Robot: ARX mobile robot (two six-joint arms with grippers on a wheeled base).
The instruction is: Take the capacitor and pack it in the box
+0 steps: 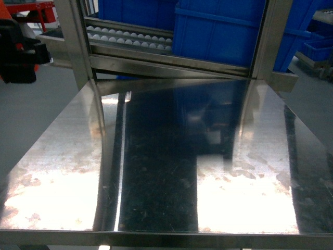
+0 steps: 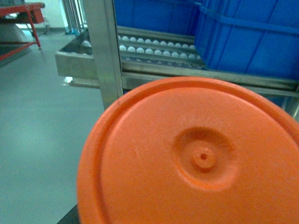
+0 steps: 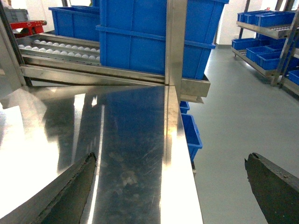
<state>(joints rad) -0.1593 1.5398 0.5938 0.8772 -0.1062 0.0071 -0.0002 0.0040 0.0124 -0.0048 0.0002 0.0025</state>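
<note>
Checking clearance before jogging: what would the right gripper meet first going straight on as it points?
Probably the upright post at the rack, since the open right gripper points nearly level over the table. Otherwise the rack itself; depth is unclear.

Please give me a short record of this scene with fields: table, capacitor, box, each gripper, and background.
table: shiny, scratched steel top
capacitor: orange round end fills the left wrist view, very close to the camera
box: blue plastic ones seen in every view
left gripper: fingers not visible; grip cannot be confirmed
right gripper: open, dark fingers wide apart, over the table's right edge
background: blue bins on a roller rack behind the table
</note>
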